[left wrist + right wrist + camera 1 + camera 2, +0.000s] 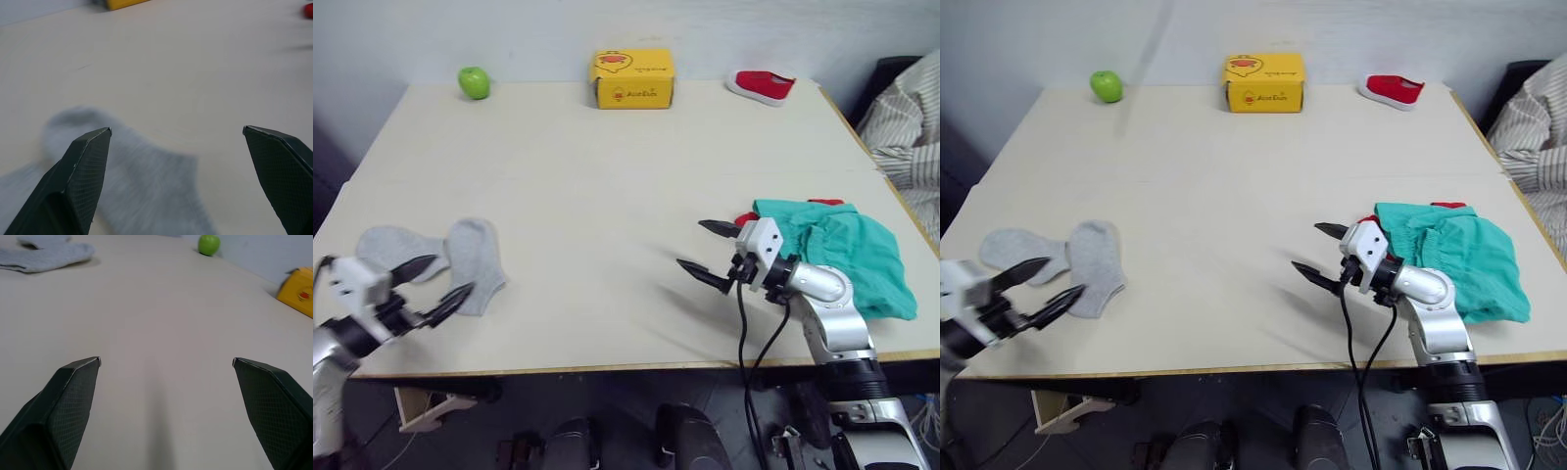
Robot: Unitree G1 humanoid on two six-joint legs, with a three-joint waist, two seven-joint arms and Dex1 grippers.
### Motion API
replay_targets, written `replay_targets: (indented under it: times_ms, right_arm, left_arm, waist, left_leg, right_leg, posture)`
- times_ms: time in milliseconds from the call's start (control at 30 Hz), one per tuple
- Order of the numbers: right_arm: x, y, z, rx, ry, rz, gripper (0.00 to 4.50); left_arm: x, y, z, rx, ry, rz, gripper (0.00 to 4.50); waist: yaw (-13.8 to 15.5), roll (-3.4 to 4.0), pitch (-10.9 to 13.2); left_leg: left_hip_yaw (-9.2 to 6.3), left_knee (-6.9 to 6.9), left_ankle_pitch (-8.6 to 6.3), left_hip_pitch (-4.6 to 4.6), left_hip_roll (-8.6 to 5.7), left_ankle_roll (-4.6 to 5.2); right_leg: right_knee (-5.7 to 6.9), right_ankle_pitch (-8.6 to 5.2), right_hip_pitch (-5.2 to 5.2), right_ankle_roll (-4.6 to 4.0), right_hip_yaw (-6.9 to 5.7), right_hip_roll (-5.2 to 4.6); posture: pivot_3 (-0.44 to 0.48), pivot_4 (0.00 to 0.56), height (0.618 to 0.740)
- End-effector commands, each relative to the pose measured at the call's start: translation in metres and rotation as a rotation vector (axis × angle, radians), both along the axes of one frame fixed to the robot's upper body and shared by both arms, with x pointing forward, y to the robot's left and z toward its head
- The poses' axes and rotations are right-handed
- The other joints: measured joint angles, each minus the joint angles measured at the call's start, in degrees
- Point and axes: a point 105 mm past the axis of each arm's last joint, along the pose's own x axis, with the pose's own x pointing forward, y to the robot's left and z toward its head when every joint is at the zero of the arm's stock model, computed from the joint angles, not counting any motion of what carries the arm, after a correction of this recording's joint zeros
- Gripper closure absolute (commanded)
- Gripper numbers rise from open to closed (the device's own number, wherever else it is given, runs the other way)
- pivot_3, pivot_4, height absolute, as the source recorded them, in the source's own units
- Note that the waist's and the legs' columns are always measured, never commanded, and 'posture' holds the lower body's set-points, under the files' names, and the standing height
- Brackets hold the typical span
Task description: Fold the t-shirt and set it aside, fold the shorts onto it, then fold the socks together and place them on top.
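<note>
Two light grey socks (450,255) lie flat side by side near the table's front left corner. My left gripper (435,284) hovers open just in front of them, fingers pointing at the nearer sock (142,186). The teal-green shorts (847,257) lie bunched at the front right, on top of the red t-shirt (746,217), of which small red edges peek out. My right gripper (710,253) stands open over bare table just left of the shorts, holding nothing.
Along the far edge of the pale wooden table (607,186) stand a green apple (474,82), a yellow box (632,77) and a small red shoe (761,86). Striped cloth (906,127) hangs beyond the right edge.
</note>
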Motion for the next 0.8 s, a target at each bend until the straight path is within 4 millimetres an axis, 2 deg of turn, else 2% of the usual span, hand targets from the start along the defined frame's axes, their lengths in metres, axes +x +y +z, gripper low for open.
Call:
replay_targets:
  times_ms: [33, 100, 167, 233, 300, 500, 667, 800]
  right_arm:
    - [-0.014, 0.005, 0.004, -0.008, -0.072, 0.04, 0.08]
    - [-0.037, 0.006, 0.006, 0.042, -0.14, 0.146, 0.08]
    - [-0.054, -0.001, -0.001, 0.061, -0.113, 0.178, 0.08]
    - [-0.063, -0.008, -0.008, 0.075, -0.049, 0.178, 0.08]
    - [-0.068, -0.014, -0.008, 0.083, -0.044, 0.156, 0.08]
    - [-0.079, -0.015, -0.007, 0.078, -0.025, 0.155, 0.08]
    - [-0.077, -0.006, 0.007, 0.083, -0.035, 0.186, 0.08]
    - [-0.071, -0.006, 0.012, 0.075, -0.047, 0.172, 0.08]
  left_arm:
    - [-0.03, 0.035, -0.001, -0.012, -0.02, 0.185, 0.0]
    - [-0.062, 0.059, -0.017, -0.062, 0.03, 0.336, 0.0]
    - [-0.091, 0.074, -0.031, -0.102, 0.078, 0.448, 0.0]
    - [-0.104, 0.077, -0.036, -0.11, 0.1, 0.485, 0.0]
    - [-0.105, 0.073, -0.033, -0.11, 0.104, 0.481, 0.0]
    - [-0.066, 0.047, -0.01, -0.062, 0.088, 0.314, 0.0]
    - [-0.007, 0.022, 0.005, 0.01, 0.144, 0.144, 0.0]
    - [0.025, -0.008, 0.009, 0.004, 0.212, -0.016, 0.0]
  waist:
    - [1.3, -0.01, 0.0]
    - [1.9, -0.02, 0.0]
    - [2.1, -0.14, -0.1]
    - [2.6, -0.27, -0.1]
    - [3.1, -0.32, -0.1]
    - [3.8, -0.5, -0.3]
    - [3.8, -0.42, -0.2]
    - [3.4, -0.42, -0.2]
  left_leg:
    - [0.03, 0.02, -0.01, 0.01, 0.0, 0.03]
    - [0.07, 0.09, -0.15, 0.01, -0.01, 0.13]
    - [0.12, 0.09, -0.3, 0.02, 0.0, 0.2]
    - [0.18, 0.12, -0.44, 0.04, 0.05, 0.19]
    - [0.2, 0.25, -0.67, 0.03, 0.09, 0.46]
    - [0.2, 0.57, -1.03, 0.05, 0.65, -0.08]
    - [0.43, 0.56, -0.87, 0.04, 0.7, 0.05]
    - [0.7, 0.56, -0.84, 0.1, 0.76, -0.11]
  right_leg:
    - [-0.04, 0.0, 0.0, 0.0, 0.1, -0.02]
    - [-0.12, 0.02, 0.04, 0.04, 0.29, -0.04]
    - [-0.29, 0.02, 0.07, 0.1, 0.56, -0.03]
    - [-0.54, -0.01, 0.07, 0.15, 0.66, -0.01]
    - [-0.56, -0.01, 0.06, 0.15, 0.69, -0.02]
    - [-0.62, -0.08, 0.1, -0.05, 0.81, 0.08]
    - [-0.39, -0.15, -0.08, -0.16, 0.88, 0.22]
    - [-0.42, -0.11, -0.13, -0.1, 1.24, 0.79]
  posture:
    - [0.0, 0.15, 0.74]
    - [0.0, 0.15, 0.74]
    - [0.0, 0.15, 0.74]
    - [0.0, 0.15, 0.74]
    - [0.0, 0.15, 0.74]
    - [0.0, 0.15, 0.74]
    - [0.0, 0.15, 0.74]
    - [0.0, 0.15, 0.74]
